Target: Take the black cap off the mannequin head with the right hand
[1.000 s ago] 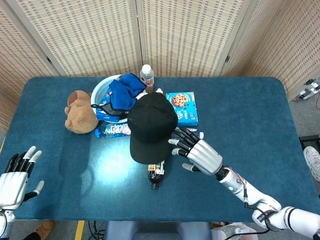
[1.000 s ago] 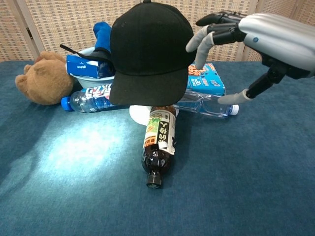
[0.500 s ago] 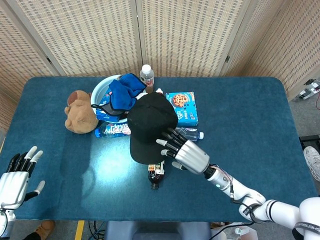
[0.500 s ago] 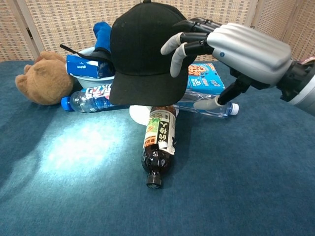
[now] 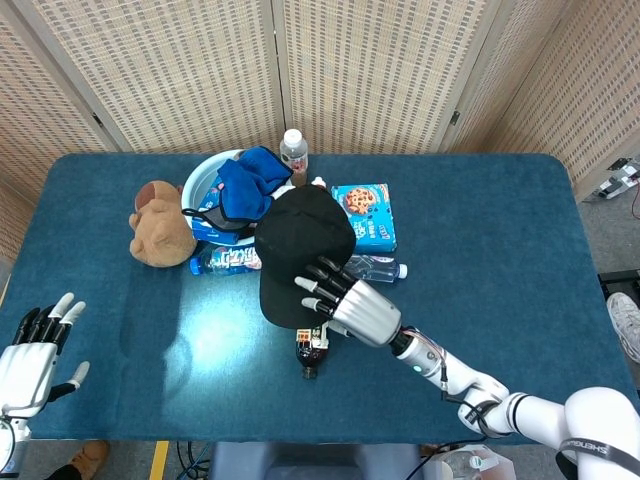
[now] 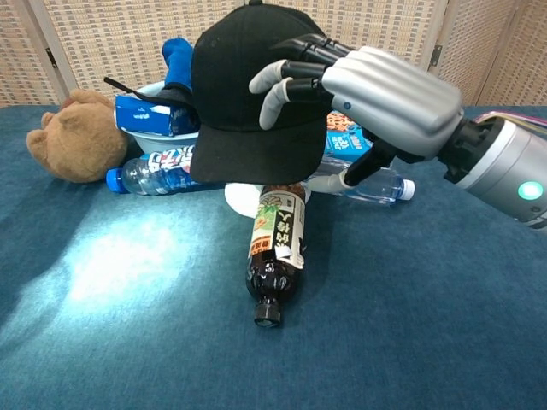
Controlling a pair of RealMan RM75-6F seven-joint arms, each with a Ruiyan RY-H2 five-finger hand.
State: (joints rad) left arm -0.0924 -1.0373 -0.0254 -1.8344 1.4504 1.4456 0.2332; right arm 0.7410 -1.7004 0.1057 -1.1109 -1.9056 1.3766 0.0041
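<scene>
Over black cap [image 6: 256, 94] crown: your right hand [image 6: 376, 98], fingers [image 6: 272, 81] spread, holding nothing; brim faces you; left hand [image 5: 25, 365] far.

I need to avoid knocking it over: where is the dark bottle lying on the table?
In both views the dark bottle lies near the table's middle, directly below the black cap brim, cap end pointing toward the robot, with the right hand above it.

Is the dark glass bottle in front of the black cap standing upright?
No, the dark glass bottle with the green-and-white label lies on its side on the blue table, its capped neck pointing toward the camera, below the black cap.
</scene>
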